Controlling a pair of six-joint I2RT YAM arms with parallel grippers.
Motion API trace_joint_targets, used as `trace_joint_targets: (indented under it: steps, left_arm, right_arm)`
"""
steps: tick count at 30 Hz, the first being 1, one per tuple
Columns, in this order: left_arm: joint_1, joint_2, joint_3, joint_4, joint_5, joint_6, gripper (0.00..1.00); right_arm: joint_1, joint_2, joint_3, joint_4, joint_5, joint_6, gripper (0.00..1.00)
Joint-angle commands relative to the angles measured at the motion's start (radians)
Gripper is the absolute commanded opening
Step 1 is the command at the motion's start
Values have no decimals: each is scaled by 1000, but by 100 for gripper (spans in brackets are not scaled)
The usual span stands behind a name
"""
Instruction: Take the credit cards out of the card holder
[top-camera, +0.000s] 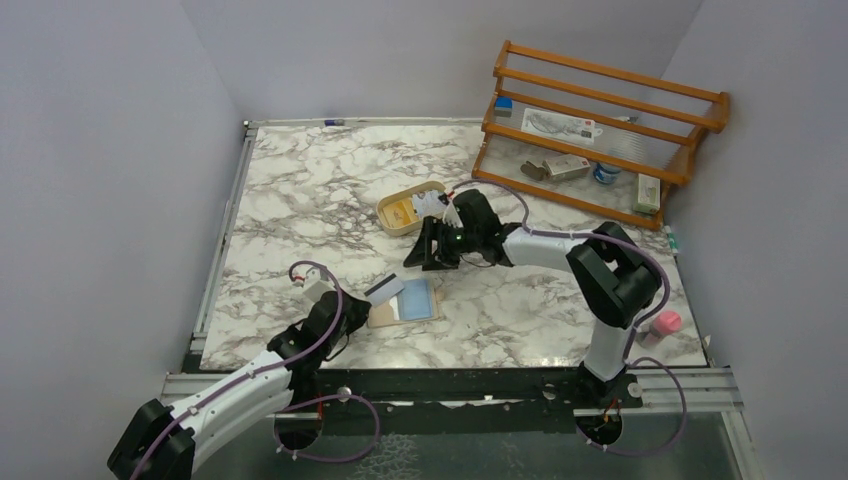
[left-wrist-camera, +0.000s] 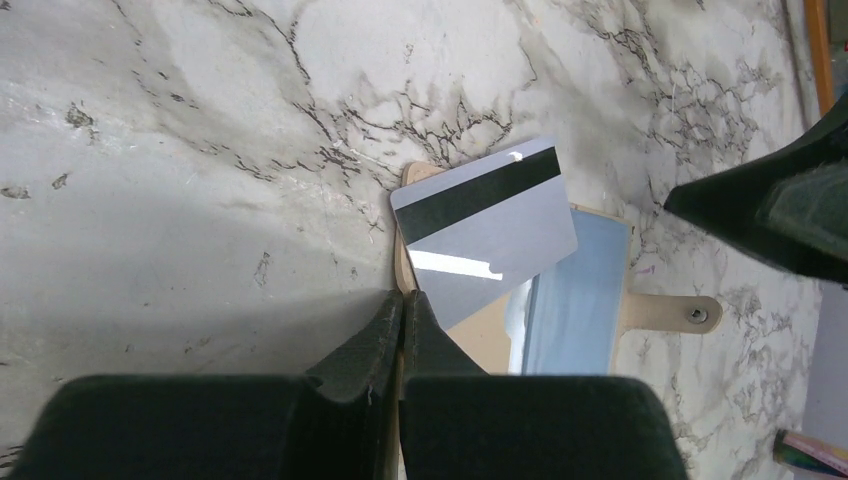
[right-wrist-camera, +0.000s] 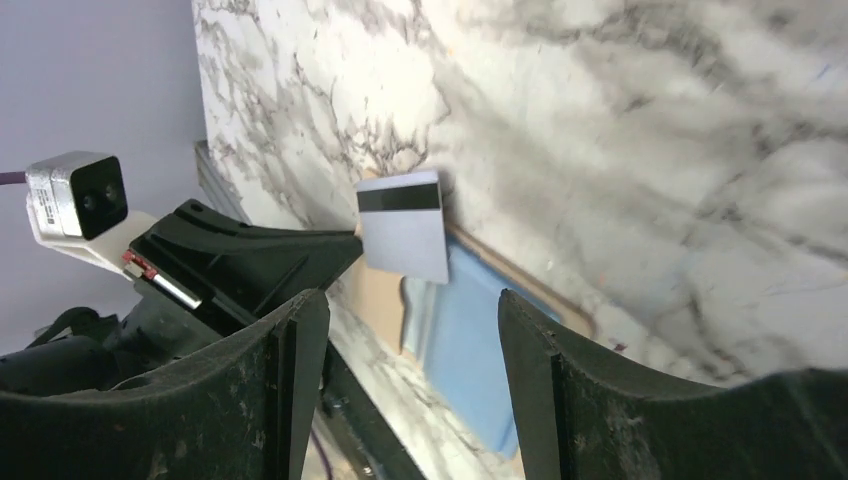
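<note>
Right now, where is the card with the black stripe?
In the top view, the striped card is near the front edge of the table, left of middle, lying loose on the open card holder.

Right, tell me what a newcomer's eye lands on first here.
The silver magnetic-stripe card, right beside the shut left tool, sticks up over the open card holder near the front edge of the table. A light blue card lies in the holder, and the open right tool hovers just behind it.
</note>
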Motion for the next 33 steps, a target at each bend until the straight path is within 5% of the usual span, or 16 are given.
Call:
trace_joint_targets:
  steps: [1, 12, 33]
  left_arm:
    - [3, 2, -6, -29, -9, 18, 0]
    - [3, 51, -2, 8, 4, 20, 0]
    - [4, 87, -2, 36, 11, 23, 0]
  right_arm:
    - [-25, 36, 98, -45, -18, -178, 68]
    - [-24, 205, 232, 3, -161, -240, 65]
    - [36, 312, 216, 130, -253, -165, 63]
